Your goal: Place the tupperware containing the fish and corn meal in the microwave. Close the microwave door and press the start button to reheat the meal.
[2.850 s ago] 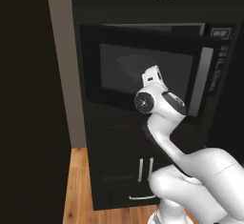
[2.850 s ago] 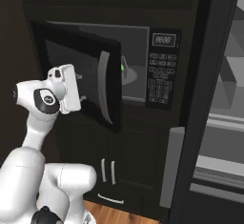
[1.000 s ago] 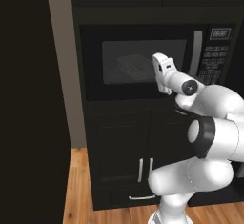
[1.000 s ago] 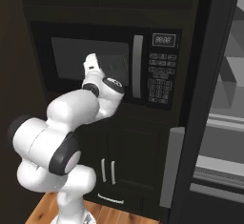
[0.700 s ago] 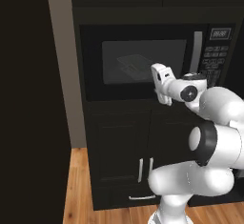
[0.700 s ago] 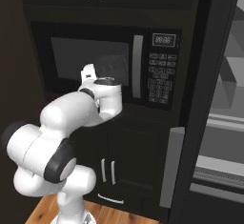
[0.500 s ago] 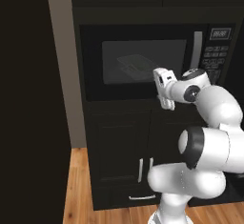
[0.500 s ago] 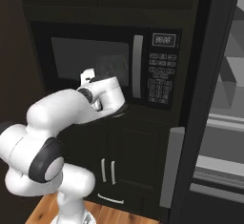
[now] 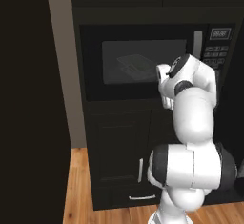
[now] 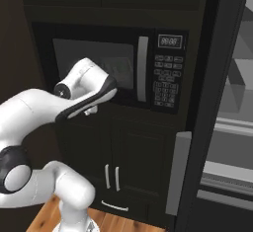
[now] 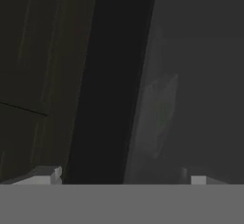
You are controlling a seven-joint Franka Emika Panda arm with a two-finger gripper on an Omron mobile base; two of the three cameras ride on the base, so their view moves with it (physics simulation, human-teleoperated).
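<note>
Sitting inside the closed microwave [image 9: 147, 58], the tupperware [image 9: 134, 64] is seen as a pale rectangular outline through the dark window of the microwave door [image 9: 143, 61]. In the hand view the same tub [image 11: 157, 116] appears as a faint upright grey shape behind the glass; its contents cannot be made out. The door is shut flush with the black cabinet front, and its long grey bar handle [image 10: 142, 68] stands upright at the door's right edge, just beside the keypad panel [image 10: 165, 84]. A digital display [image 10: 170, 41] is set above the keys. The gripper [image 9: 163, 86] is held just in front of the door's lower right part, near the handle, with its jaws spread wide and nothing between them; the two finger tips [image 11: 44, 175] are seen far apart at the bottom of the hand view. Dark cabinet doors [image 10: 116, 152] with pale bar pulls are fitted below the microwave, and a wooden floor [image 9: 81, 189] lies beneath.
</note>
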